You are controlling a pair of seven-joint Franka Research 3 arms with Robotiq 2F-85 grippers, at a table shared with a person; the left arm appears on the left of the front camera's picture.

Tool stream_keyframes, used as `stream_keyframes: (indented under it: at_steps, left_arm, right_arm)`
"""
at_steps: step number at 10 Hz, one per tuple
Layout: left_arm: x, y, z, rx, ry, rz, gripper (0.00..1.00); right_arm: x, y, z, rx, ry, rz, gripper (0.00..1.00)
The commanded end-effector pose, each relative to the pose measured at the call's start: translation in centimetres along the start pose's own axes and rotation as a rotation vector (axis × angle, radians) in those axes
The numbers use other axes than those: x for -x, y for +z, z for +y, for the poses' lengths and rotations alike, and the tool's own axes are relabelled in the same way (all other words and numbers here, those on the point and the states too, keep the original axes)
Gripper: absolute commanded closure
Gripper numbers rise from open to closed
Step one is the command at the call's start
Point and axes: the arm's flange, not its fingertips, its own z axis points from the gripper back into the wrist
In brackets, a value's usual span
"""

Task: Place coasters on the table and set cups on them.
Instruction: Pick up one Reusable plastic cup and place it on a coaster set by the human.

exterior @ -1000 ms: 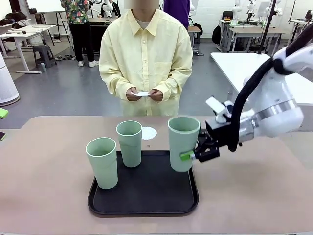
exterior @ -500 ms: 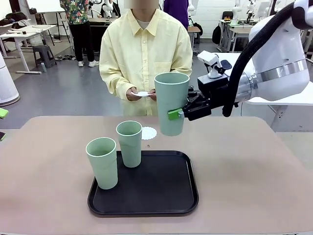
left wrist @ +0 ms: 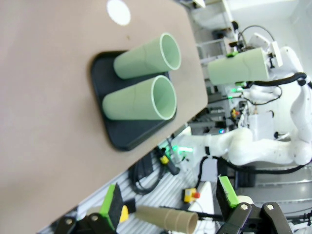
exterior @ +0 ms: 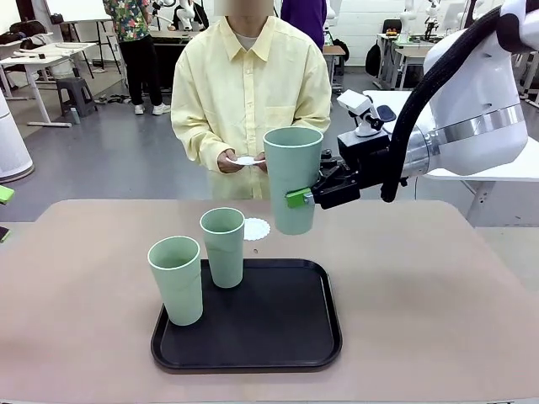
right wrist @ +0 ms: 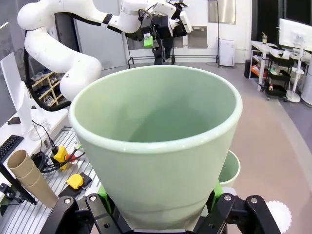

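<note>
The right tool (exterior: pixel 305 197) is clamped side-on across the lower half of the held cup (exterior: pixel 293 168), one green pad showing on the near wall and the other behind it. The right wrist view confirms both fingers hugging the tumbler near its base. The held cup hangs upright in the air, well clear of the surface (exterior: pixel 438 286), over the black tray (exterior: pixel 278 341). Just left of it and lower, a single coaster (exterior: pixel 256 228) lies flat on the surface, just beyond the tray's far edge. The two other cups (exterior: pixel 176 279) stand upright on the tray's left part, the farther one close to that coaster. Across the surface the person's hands (exterior: pixel 247 161) hold a small white disc, probably another coaster. The left tool (left wrist: pixel 170 201) is spread wide and empty, looking down on the tray from well off. The step in hand looks like carrying the first cup to its coaster. The next move calls for a short shift toward the doily, then a straight descent that keeps the cup upright and centres its base on the lace, without nudging the nearby tumbler, letting go only once it rests.
</note>
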Motion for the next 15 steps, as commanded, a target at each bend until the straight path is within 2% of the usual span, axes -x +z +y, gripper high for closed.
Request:
stream_keyframes:
  at_steps: [1,3,4,9,13,14,15]
  left_arm:
    - [0.0,0.0,0.1,0.017,-0.02,-0.007,0.0]
    - [0.0,0.0,0.1,0.017,-0.02,-0.007,0.0]
    - [0.0,0.0,0.1,0.017,-0.02,-0.007,0.0]
    - [0.0,0.0,0.1,0.017,-0.02,-0.007,0.0]
    - [0.0,0.0,0.1,0.017,-0.02,-0.007,0.0]
    - [0.0,0.0,0.1,0.017,-0.02,-0.007,0.0]
    - [0.0,0.0,0.1,0.017,-0.02,-0.007,0.0]
  right_arm:
    - [0.1,0.1,-0.1,0.007,-0.001,0.003,0.16]
    - [-0.6,1.8,-5.1,0.032,0.007,-0.015,0.16]
    - [-0.4,1.9,-7.9,-0.003,0.021,0.002,0.16]
    - [2.0,1.5,-19.1,-0.051,-0.021,-0.123,0.16]
    - [3.4,1.1,-23.2,-0.034,-0.004,-0.136,0.16]
    - [3.5,1.1,-23.3,-0.014,0.019,-0.143,0.16]
    - [3.4,1.4,-22.7,0.06,0.019,-0.121,0.16]
